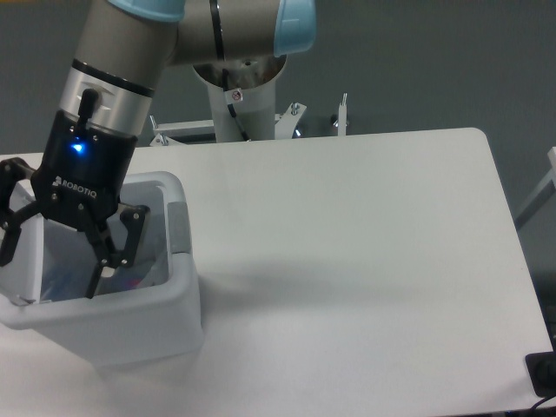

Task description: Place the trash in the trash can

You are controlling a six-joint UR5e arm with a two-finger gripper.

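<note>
The trash can [122, 326], a white boxy bin with a grey latch tab [178, 228] on its rim, stands open at the table's left front. My gripper [54, 261] hangs above the can's mouth, open, with its black fingers [98, 276] spread wide and nothing between them. Under the gripper, inside the can, lies a blurred bluish shape [68, 280] that looks like the crushed bottle of the trash. The gripper hides most of the can's inside and its lid at the left.
The arm's base column [236, 95] rises behind the table's far edge, with metal brackets [340, 117] beside it. A dark object [543, 373] sits off the table's front right corner. The white table [365, 261] stretches right of the can.
</note>
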